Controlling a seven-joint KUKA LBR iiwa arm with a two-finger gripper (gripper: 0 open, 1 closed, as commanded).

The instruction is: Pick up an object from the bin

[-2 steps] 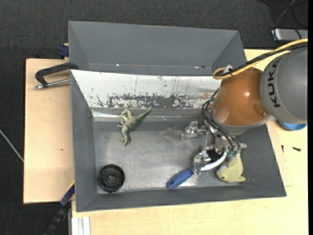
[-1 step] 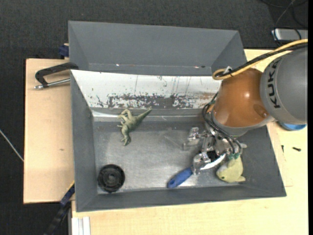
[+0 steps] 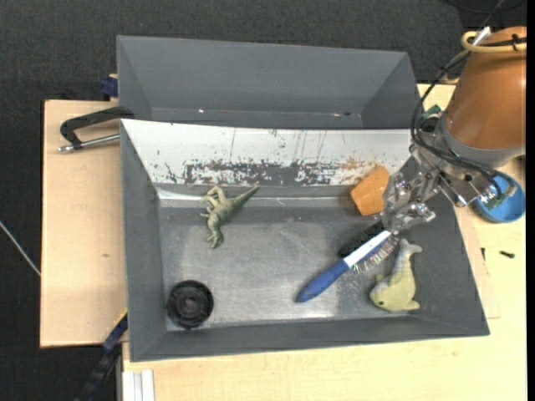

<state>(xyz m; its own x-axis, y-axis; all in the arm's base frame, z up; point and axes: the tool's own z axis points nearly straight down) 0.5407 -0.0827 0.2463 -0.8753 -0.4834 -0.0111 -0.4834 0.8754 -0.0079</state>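
The grey metal bin has smooth sloping walls, and its back wall is scuffed with a band of dark specks and scratches. At the near left corner of the floor lies a black round piece, flat and disc-like with a raised ring, well apart from everything else. Further back and a little to the right, a green dinosaur of pale, hard-looking plastic lies near the foot of the back wall, its thin tail pointing right and its legs spread. Right of the middle, a blue and white stick lies slantwise on the floor: the rounded blue end points to the near left, and the white end, with a dark patch beside it, rises toward the far right. Behind it an orange block with softly rounded edges rests against the back wall. The end effector, a cluster of bare metal parts, hangs just right of this block and directly above the stick's white end; whether it is open or closed cannot be told. Below it, near the right front corner, lies a pale yellowish animal figure, matte and soft-looking, just beside the stick. The arm's glossy orange cover bulges in from the right.
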